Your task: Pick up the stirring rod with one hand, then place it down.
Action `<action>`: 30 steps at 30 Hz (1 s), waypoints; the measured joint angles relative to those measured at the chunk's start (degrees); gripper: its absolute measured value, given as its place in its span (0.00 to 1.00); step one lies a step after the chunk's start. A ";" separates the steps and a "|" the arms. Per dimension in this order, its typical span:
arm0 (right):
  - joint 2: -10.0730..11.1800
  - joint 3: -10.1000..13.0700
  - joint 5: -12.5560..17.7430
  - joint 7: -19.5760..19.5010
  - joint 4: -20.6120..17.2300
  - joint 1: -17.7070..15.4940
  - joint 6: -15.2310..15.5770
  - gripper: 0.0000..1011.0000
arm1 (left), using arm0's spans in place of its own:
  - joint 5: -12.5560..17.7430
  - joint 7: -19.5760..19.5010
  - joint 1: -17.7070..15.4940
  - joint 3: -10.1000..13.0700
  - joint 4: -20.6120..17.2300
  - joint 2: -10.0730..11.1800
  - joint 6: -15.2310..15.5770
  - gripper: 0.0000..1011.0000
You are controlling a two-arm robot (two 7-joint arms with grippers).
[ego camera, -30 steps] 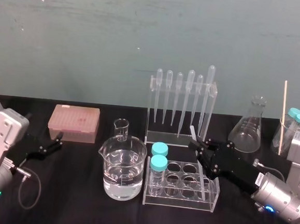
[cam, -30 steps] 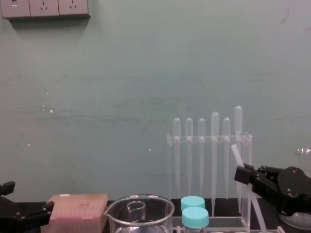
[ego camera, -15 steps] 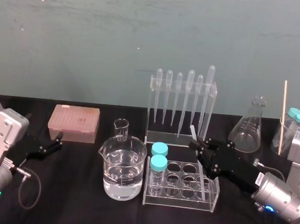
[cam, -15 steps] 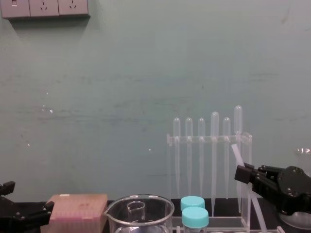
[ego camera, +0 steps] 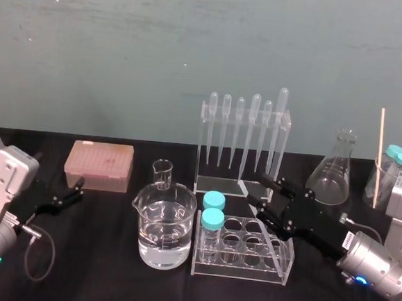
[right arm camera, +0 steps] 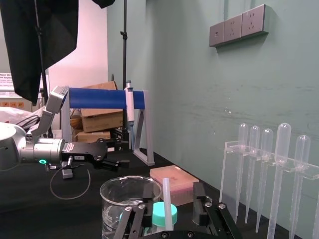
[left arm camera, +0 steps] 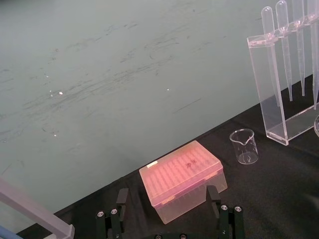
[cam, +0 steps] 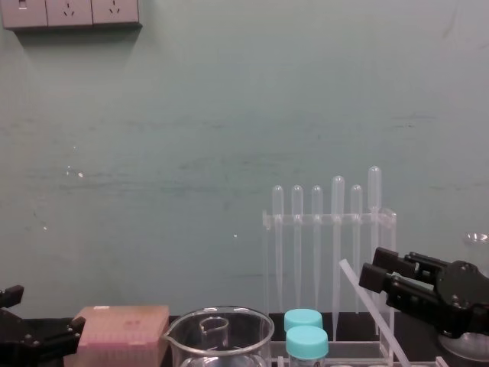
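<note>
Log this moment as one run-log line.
right hand: open at tube rack | stirring rod: tilted, loose between jaws, leaning over rack | left hand: open, parked near pink tip box

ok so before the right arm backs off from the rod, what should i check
1. Right tool open: ok, its fingers stand apart with the stirring rod between them.
2. Rod free of both fingers: ok, a gap shows on each side.
3. Rod supported: ok, it leans tilted over the tube rack.
4. Rod's lower end seated in a well: cannot tell.
5. Left tool out of the way: ok, open beside the pink tip box.
</note>
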 joint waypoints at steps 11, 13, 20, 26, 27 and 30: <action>0.00 0.00 0.00 0.01 0.00 -0.02 -0.05 0.81 | 0.00 0.00 0.00 0.00 0.00 0.00 0.00 0.99; 0.00 0.00 0.00 0.01 0.00 -0.02 -0.05 0.86 | 0.00 0.00 0.00 0.00 0.00 0.00 0.00 0.99; -0.69 2.21 -1.37 -4.52 -3.38 -1.37 -4.08 0.99 | 0.00 0.00 0.00 0.00 0.00 0.00 0.00 0.99; -2.17 6.14 -1.81 -9.10 -6.32 -2.05 -8.03 0.99 | 0.00 0.00 0.00 0.00 0.00 0.00 0.00 0.99; -2.27 6.66 -2.02 -9.96 -6.62 -2.13 -8.15 0.99 | 0.00 0.00 0.00 0.00 0.00 0.00 0.00 0.99; -2.25 8.88 -3.84 -14.54 -8.16 -3.00 -7.66 0.99 | 0.00 0.00 0.00 0.00 0.00 0.00 0.00 0.99</action>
